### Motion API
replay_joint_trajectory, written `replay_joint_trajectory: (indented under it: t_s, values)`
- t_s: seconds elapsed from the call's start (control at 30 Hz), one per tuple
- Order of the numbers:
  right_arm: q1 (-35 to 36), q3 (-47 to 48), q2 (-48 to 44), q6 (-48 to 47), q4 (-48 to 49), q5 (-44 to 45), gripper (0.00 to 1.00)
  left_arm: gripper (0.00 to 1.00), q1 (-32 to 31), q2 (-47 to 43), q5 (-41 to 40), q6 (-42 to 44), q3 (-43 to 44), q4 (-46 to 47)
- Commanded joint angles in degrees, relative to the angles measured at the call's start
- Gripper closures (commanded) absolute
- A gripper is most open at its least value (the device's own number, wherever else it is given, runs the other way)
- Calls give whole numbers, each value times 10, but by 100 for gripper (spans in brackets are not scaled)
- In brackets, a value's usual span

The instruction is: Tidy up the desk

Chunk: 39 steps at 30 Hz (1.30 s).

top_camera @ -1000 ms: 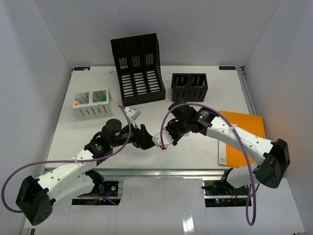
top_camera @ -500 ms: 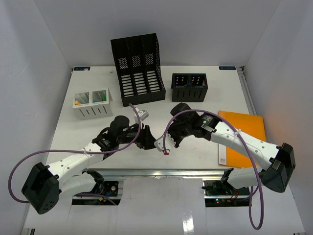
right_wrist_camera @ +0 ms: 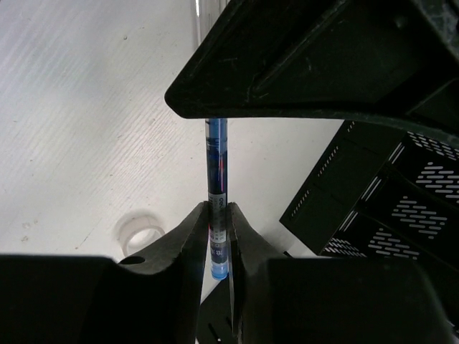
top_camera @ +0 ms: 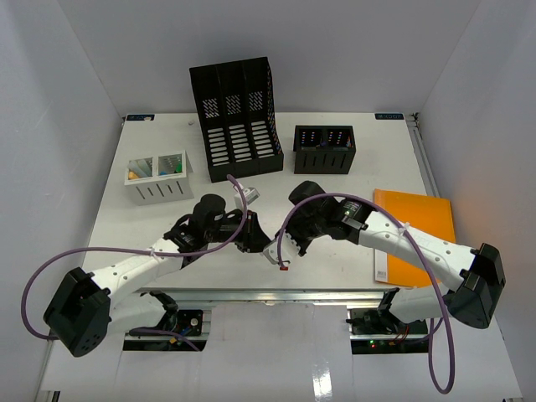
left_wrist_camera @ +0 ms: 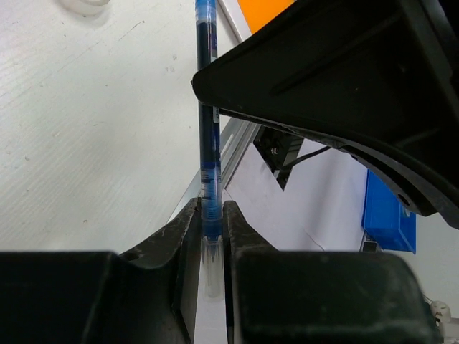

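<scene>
A blue pen (left_wrist_camera: 208, 143) hangs in the air between my two grippers, above the white desk (top_camera: 151, 243) near its front edge. My left gripper (left_wrist_camera: 209, 208) is shut on the pen's clear cap end. The other end of the pen (right_wrist_camera: 216, 165), with the printed label, sits between the jaws of my right gripper (right_wrist_camera: 217, 211), which are starting to open. In the top view the left gripper (top_camera: 254, 238) and the right gripper (top_camera: 279, 244) meet tip to tip, and the pen is mostly hidden between them.
A tall black file holder (top_camera: 237, 117) and a small black organizer (top_camera: 324, 149) stand at the back. A white basket (top_camera: 159, 177) with coloured items is at the left. An orange folder (top_camera: 419, 234) lies at the right. A white tape ring (right_wrist_camera: 140, 229) lies below the grippers.
My left gripper has moved right to meet the right gripper and has shut on the pen's free end. The right gripper has stayed nearly in place with the pen.
</scene>
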Motion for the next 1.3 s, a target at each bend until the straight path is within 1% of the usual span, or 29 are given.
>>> replay_joint_trajectory:
  t_s: [0.0, 0.07, 0.1, 0.17, 0.23, 0.3, 0.4, 0.47, 0.53, 0.6, 0.63, 0.67, 0.73, 0.8, 0.83, 0.9, 0.97, 1.03, 1.07, 1.13, 1.23, 1.27]
  values:
    - [5, 0, -5, 0, 38, 4, 64, 100, -1, -12, 16, -6, -1, 34]
    - [5, -4, -8, 5, 45, 8, 49, 100, -1, -19, 9, -8, -6, 40]
    - [4, -6, -9, 8, 49, 11, 44, 100, -1, -23, 4, -9, -8, 42]
    - [4, -11, -15, 17, 58, 14, 29, 100, 0, -34, -19, -13, -19, 48]
    - [-3, -6, -19, 35, 63, 5, 20, 100, 1, -45, -36, -16, -27, 51]
    - [-12, 9, -23, 68, 65, -15, 16, 100, 3, -59, -57, -22, -39, 54]
    - [-44, 41, -30, 111, 64, -55, 13, 100, 6, -80, -100, -32, -62, 61]
    - [-73, 59, -33, 156, 66, -96, 10, 100, 8, -100, -124, -37, -75, 67]
    - [-118, 83, -28, 225, 75, -176, 7, 100, 8, -124, -165, -43, -90, 79]
    - [-181, 114, -14, 315, 84, -242, 6, 100, 9, -159, -194, -46, -116, 107]
    - [-191, 124, -11, 330, 86, -271, 6, 100, 9, -166, -206, -47, -127, 113]
    - [-211, 129, -4, 374, 99, -306, 6, 100, 9, -178, -220, -45, -138, 127]
    - [-271, 135, 18, 503, 141, -383, 7, 100, 9, -215, -250, -40, -160, 168]
    - [-298, 124, 31, 611, 199, -456, 7, 100, 9, -232, -271, -34, -176, 198]
    - [-305, 112, 37, 667, 236, -473, 7, 100, 9, -237, -278, -31, -182, 212]
    - [-311, 52, 48, 833, 365, -496, 6, 100, 9, -238, -293, -22, -194, 260]
    - [-312, 11, 58, 1040, 543, -490, 6, 100, 9, -230, -300, -14, -198, 290]
    - [-312, -23, 74, 1145, 654, -482, 6, 100, 9, -218, -304, -7, -197, 319]
    - [-312, -31, 85, 1217, 681, -477, 7, 100, 9, -213, -306, -3, -195, 335]
    - [-312, -41, 99, 1264, 719, -474, 7, 100, 9, -199, -307, -1, -188, 349]
    - [-313, -45, 112, 1303, 741, -464, 8, 100, 9, -180, -304, 3, -179, 363]
    - [-312, -49, 117, 1319, 769, -466, 8, 100, 9, -174, -303, 3, -177, 370]
